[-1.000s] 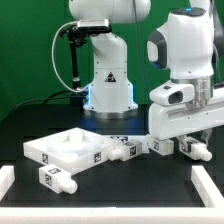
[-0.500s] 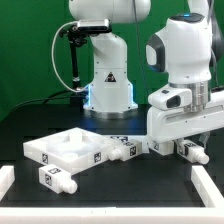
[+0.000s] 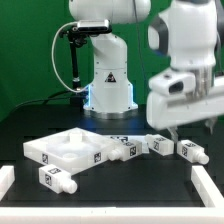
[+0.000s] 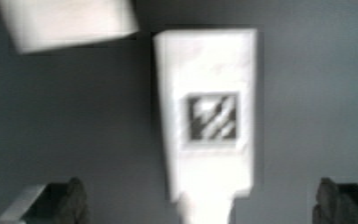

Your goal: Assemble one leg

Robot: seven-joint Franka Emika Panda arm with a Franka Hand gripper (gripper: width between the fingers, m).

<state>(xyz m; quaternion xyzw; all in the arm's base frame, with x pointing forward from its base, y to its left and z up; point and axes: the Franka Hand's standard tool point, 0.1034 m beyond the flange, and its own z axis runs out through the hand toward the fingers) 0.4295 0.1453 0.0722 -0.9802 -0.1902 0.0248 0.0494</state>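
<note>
Gripper: the gripper [image 4: 202, 203] is wide open and holds nothing, with one finger on each side of the leg and neither touching it (the wrist view is blurred, so small gaps are hard to read).
Leg: the leg [image 4: 208, 100] lies flat on the dark surface [image 4: 318, 90], tag upward, its narrower stub end toward the fingers. In the exterior view it is one of the two pegs at the exterior view's right, below the arm, and I cannot tell which.
Neighbour: another white piece [image 4: 73, 25] lies near the leg's far end, apart from it.
Panel: the square panel [image 3: 68, 150] sits at the exterior view's left, well apart from the gripper.
Risk, descent: if the gripper comes down off-centre, a finger could land on the leg or push it sideways.
Risk, grip: closing on the stub end instead of the blocky body could let the leg tilt or slip out.
Risk, neighbour: a skewed approach could knock the nearby piece.
Change: half a second ago the arm hung low and hid part of the two right-hand pegs. Now it has risen and both show whole, apparently where they were.
</note>
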